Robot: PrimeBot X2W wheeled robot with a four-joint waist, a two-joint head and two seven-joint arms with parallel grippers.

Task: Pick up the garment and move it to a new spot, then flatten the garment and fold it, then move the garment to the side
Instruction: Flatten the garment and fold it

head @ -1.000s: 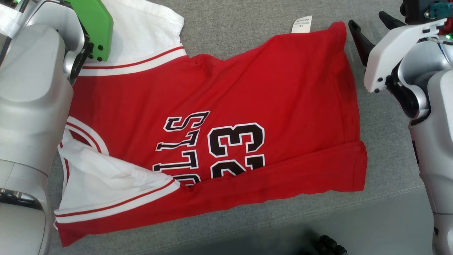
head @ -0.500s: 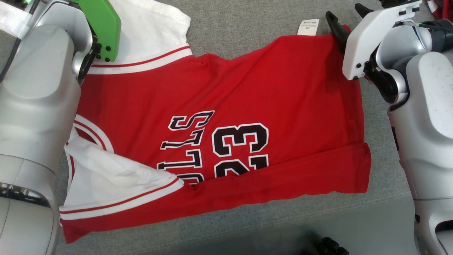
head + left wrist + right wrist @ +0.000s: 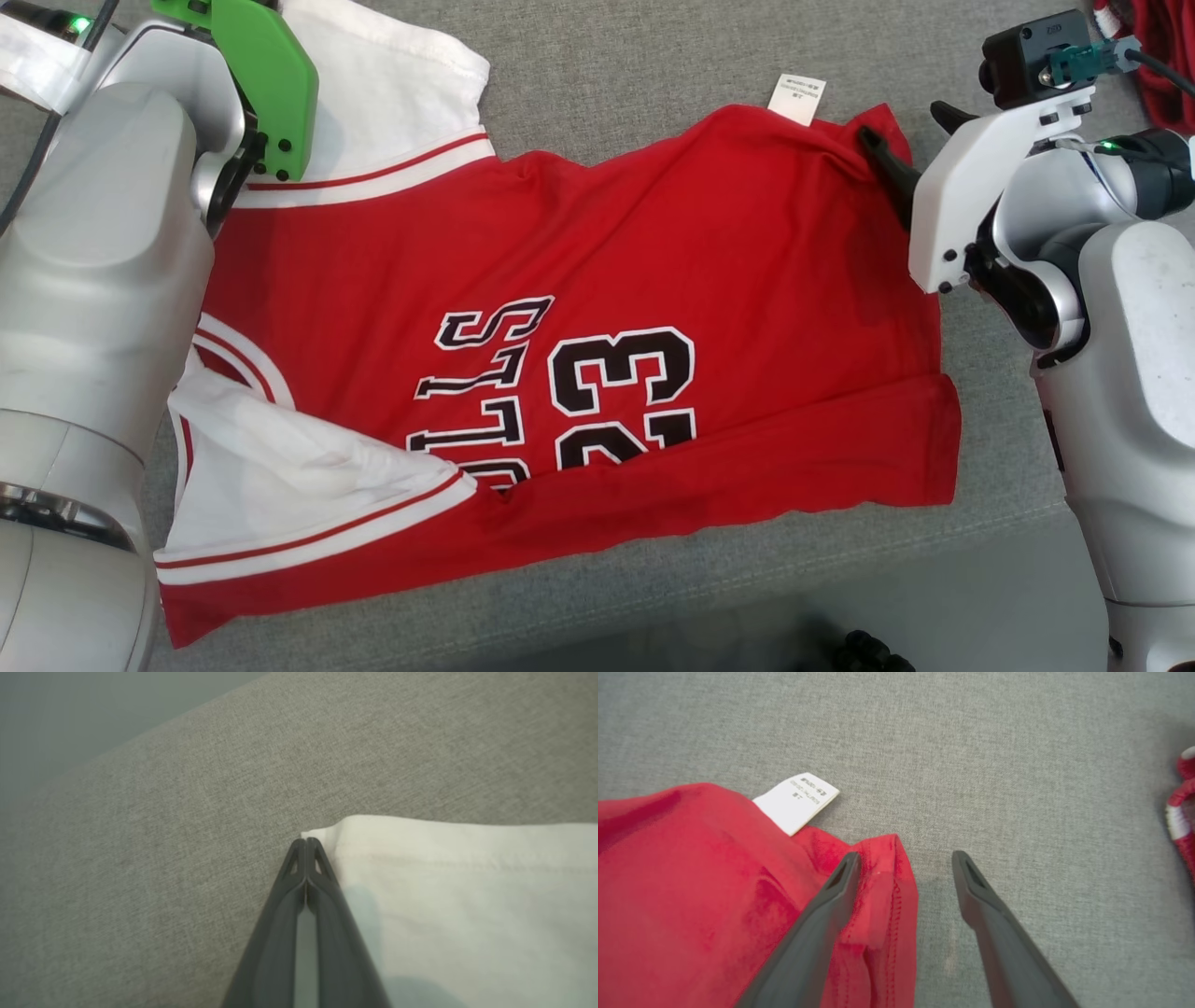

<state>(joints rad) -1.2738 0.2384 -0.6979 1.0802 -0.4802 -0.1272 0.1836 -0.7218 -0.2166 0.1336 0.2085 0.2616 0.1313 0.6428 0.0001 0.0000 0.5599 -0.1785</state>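
Garment: a red basketball jersey with white sleeves, lying flat on grey upholstery between the two arms.
Lettering: we read a black, white-edged "23" and, beside it, "LLS" in full; the letters and the lower digit nearer the robot are partly covered by a folded-over red band.
Care tag: a small white tag sticks out at the far edge near the hem corner; its print is too small for us to read.
Long axis: runs left to right across the head view, neckline and sleeves toward the robot's left, hem toward its right; the letter tops point left.
Left gripper: the left gripper has its fingers pressed together, tips at the corner of the far white sleeve; we cannot tell whether any cloth is caught.
Right gripper: the right gripper is spread wide at the far hem corner, one finger over the red hem, the other over bare upholstery.
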